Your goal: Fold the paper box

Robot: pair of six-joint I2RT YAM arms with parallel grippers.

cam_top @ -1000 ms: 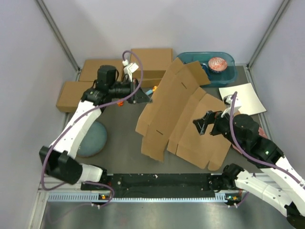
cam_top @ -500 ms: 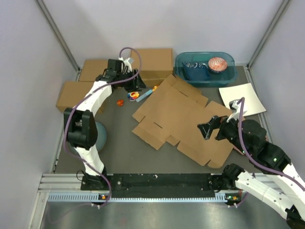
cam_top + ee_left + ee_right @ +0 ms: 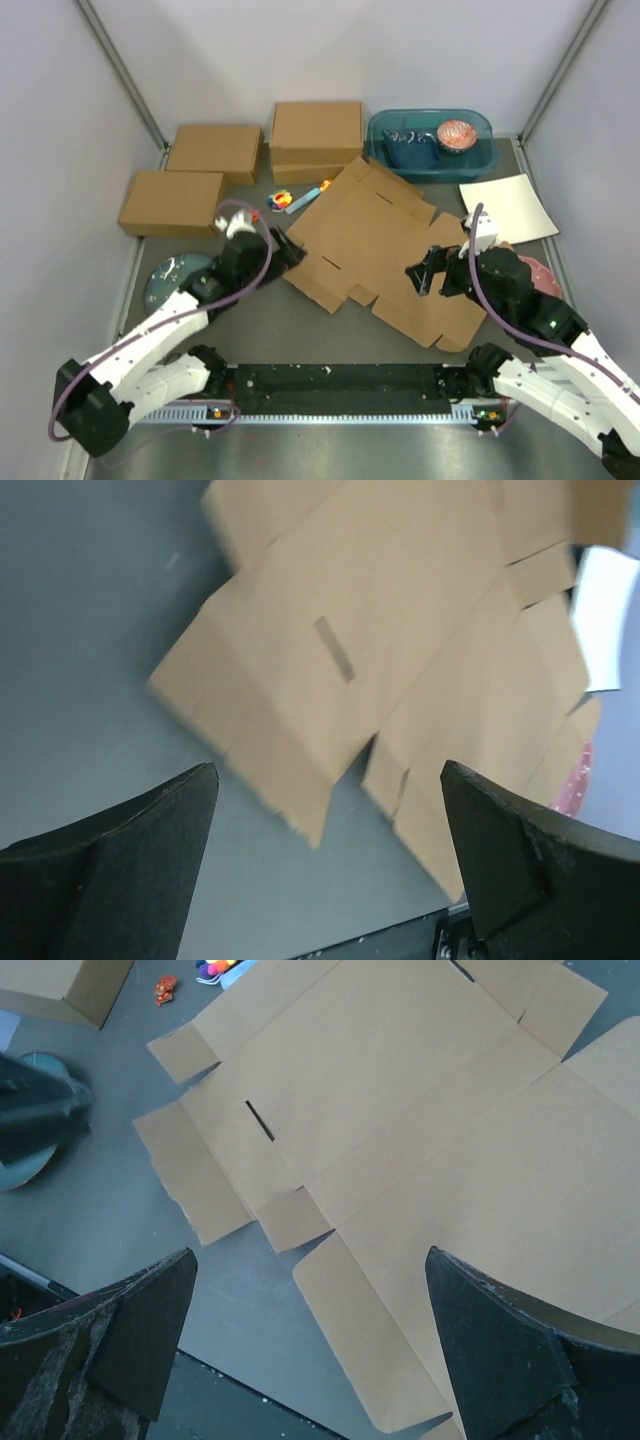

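- Two grippers are at a plain brown, flat die-cut cardboard piece, the paper box, which lies unfolded on the dark grey table in the centre of the overhead frame.
- At the cardboard's lower-left edge is the left gripper, its fingers spread wide with nothing between them.
- Over the broad right-hand panel hangs the right gripper, its fingers equally wide apart and empty.
- Several closed brown cardboard boxes stand in the upper left.
- Upper right, a teal plastic tub sits near the cardboard's far corner, with a white square sheet below it.
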